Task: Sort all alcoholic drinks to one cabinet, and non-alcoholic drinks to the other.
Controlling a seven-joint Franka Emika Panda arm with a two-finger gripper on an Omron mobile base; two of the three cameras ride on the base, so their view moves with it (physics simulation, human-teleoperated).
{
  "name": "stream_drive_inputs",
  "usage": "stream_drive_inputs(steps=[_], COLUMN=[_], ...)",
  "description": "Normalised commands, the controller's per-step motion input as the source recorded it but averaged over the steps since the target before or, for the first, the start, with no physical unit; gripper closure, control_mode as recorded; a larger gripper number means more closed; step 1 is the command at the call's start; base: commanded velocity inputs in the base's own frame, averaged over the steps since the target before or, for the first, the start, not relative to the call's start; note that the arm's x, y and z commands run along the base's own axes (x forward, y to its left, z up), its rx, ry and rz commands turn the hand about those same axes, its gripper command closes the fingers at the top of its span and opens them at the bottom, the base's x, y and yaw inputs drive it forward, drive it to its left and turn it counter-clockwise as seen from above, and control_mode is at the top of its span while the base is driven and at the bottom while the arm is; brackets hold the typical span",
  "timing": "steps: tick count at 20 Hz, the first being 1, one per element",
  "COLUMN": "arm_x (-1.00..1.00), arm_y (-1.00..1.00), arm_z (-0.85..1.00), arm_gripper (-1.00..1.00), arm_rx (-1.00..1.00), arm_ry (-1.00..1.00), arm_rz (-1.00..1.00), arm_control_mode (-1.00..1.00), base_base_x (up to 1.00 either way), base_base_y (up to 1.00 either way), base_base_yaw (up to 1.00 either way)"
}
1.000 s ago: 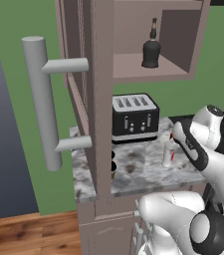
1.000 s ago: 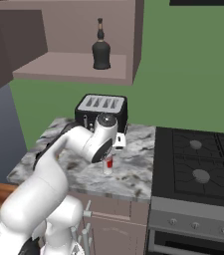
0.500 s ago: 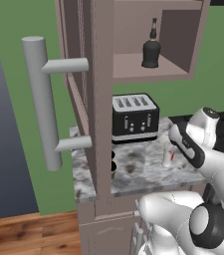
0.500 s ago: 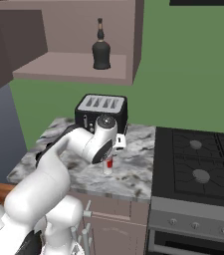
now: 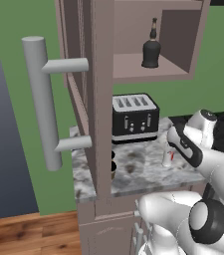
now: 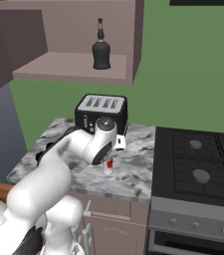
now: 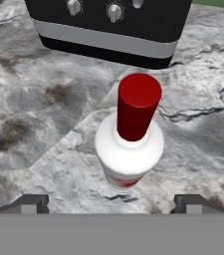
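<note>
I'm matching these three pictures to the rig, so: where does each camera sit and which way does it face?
Left base view: behind the arm's left, facing the open mauve-brown wall cabinet; white arm at lower right.
Right base view: behind the arm's right, facing the grey marble counter; arm at lower left.
Hand view: on the hand, looking down past the open gripper.
All three share the slim white bottle with red cap and the black four-slot toaster.

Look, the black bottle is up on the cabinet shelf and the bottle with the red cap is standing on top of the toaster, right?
Not quite. The black bottle is up on the cabinet shelf, but the bottle with the red cap stands on the marble counter in front of the toaster, not on top of it. The hand view shows this, looking down on it.
</note>
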Motion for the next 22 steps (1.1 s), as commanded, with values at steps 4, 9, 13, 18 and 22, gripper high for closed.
stream_drive_inputs(steps=[4,9,13,18,22], arm_x=[0.05,0.08,0.11,0.08,0.06], arm_y=[0.00,0.00,0.00,0.00,0.00], arm_z=[-0.08,-0.05,-0.07,-0.07,-0.07], arm_gripper=[-1.00,-1.00,-1.00,-1.00,-1.00], arm_rx=[0.00,0.00,0.00,0.00,0.00], arm_ry=[0.00,0.00,0.00,0.00,0.00], arm_rz=[0.00,0.00,0.00,0.00,0.00], arm_control_mode=[-1.00,-1.00,-1.00,-1.00,-1.00], base_base_x=[0.00,0.00,0.00,0.00,0.00], base_base_y=[0.00,0.00,0.00,0.00,0.00], base_base_yaw=[0.00,0.00,0.00,0.00,0.00])
